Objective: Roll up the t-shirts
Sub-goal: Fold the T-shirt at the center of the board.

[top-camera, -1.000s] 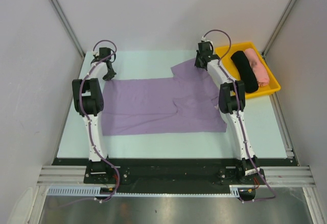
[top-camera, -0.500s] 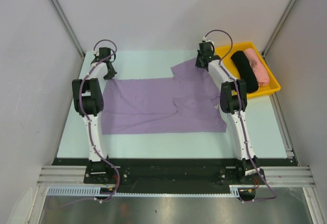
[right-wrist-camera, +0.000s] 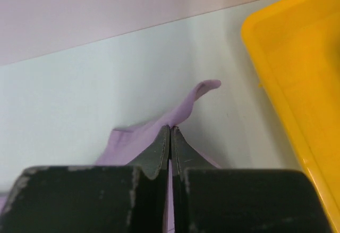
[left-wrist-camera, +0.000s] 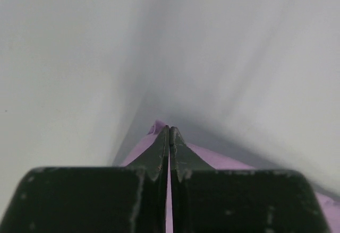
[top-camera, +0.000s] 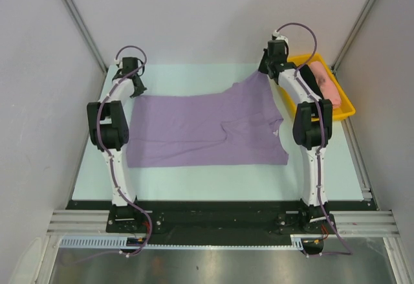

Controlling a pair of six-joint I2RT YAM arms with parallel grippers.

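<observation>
A lavender t-shirt (top-camera: 200,129) lies spread flat across the table in the top view. My left gripper (top-camera: 136,92) is shut on its far left corner; the cloth (left-wrist-camera: 143,143) shows between and beside the black fingers. My right gripper (top-camera: 265,70) is shut on the shirt's far right corner, which is pulled up and out toward the tray; the cloth (right-wrist-camera: 186,108) pokes past the fingertips. A pink rolled shirt (top-camera: 326,83) lies in the yellow tray. The black shirt (top-camera: 312,90) is mostly hidden behind my right arm.
The yellow tray (top-camera: 346,110) stands at the far right of the table, its rim (right-wrist-camera: 276,84) close to my right gripper. Grey walls enclose the table on the far, left and right sides.
Both grippers moved up, pulling the shirt's far edge taut. The right gripper moved right toward the tray, drawing the sleeve corner with it. The shirt's far right corner is now lifted off the table.
</observation>
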